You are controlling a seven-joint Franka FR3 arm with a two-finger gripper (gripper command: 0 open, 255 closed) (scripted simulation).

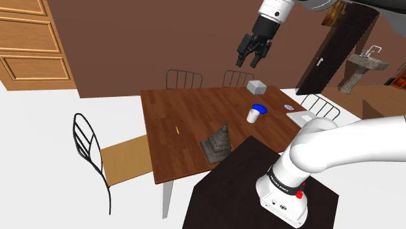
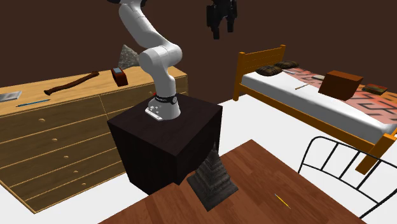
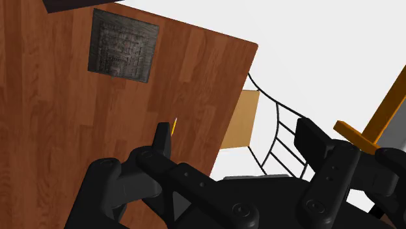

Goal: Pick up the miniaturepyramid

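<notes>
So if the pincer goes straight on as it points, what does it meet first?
Likely not the pyramid, which sits off to one side. The open pincer lines up near the table edge and the chair seat; which comes first is unclear.

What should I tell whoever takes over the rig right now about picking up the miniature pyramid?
Gripper: open, empty, high above the wooden table.
Miniature pyramid: dark grey, upright on the table near the edge by the stand, untouched.
Done: nothing gripped yet.
Left: probably move over the pyramid, descend, close on it, lift.
</notes>
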